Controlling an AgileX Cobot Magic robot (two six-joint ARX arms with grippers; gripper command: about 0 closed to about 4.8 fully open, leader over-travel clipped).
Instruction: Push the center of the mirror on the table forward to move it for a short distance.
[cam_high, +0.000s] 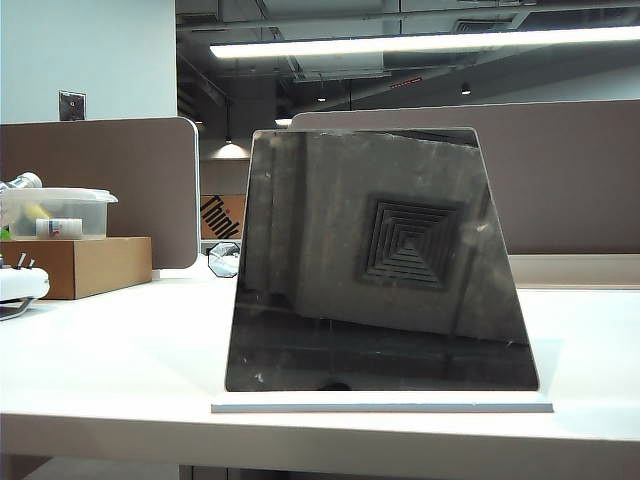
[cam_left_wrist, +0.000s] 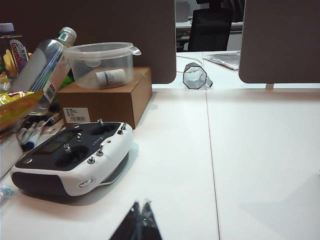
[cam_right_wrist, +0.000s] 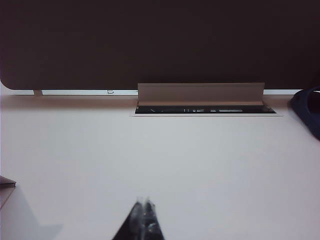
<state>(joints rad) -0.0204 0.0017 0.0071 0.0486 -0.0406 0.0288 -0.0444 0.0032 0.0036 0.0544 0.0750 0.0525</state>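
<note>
Mirror (cam_high: 380, 265) fronts table (cam_high: 100, 350) edge; left gripper (cam_left_wrist: 141, 212), right gripper (cam_right_wrist: 145, 207) closed.

Three cameras covering one wide white table (cam_high: 100, 370)

Exterior view is facing the large dark tilted mirror (cam_high: 380, 260) closely; both wrist views are looking low across that tabletop.

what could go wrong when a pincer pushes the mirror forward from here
The mirror leans back on a thin white base; a high push on the glass may tip it rather than slide it. An off-centre push could rotate it. The octagonal shiny object sits behind its left edge and might get struck. Both the left pincer and right pincer are shut over bare table, away from the mirror.
</note>
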